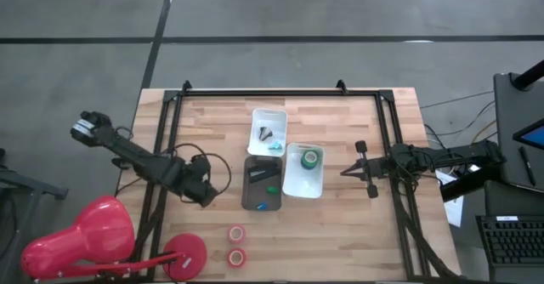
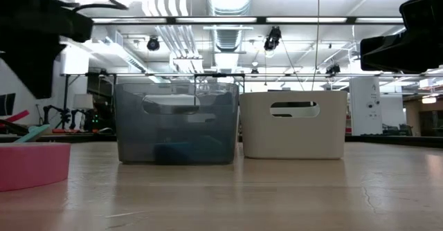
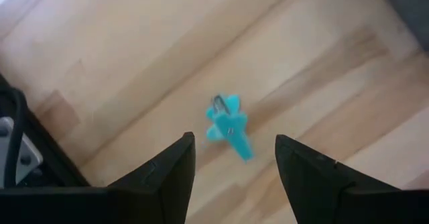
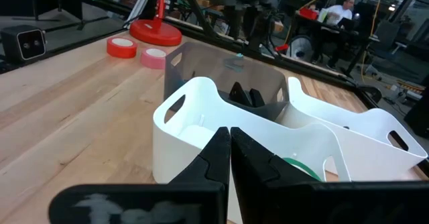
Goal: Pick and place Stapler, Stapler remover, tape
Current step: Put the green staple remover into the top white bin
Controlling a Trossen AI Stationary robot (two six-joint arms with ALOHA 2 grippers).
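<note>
My left gripper (image 1: pixel 206 195) hangs open over the table left of the trays. In the left wrist view its fingers stand on either side of a teal staple remover (image 3: pixel 228 127) that lies flat on the wood, and they do not touch it. My right gripper (image 1: pixel 347 172) is shut and waits right of the white tray (image 1: pixel 293 184), which holds a green tape roll (image 1: pixel 311 157). A black stapler (image 1: pixel 257 175) lies in the dark grey tray (image 1: pixel 248 201) with small green and blue things. Two red tape rolls (image 1: pixel 236 232) (image 1: pixel 235 256) lie flat near the table's near edge.
A second white tray (image 1: pixel 257 116) toward the far edge holds a dark staple remover (image 1: pixel 268 133) and a teal one. A red lamp with a round base (image 1: pixel 185 256) stands at the near left corner. A black frame (image 1: pixel 280 91) borders the table. Bare wood lies right of the trays.
</note>
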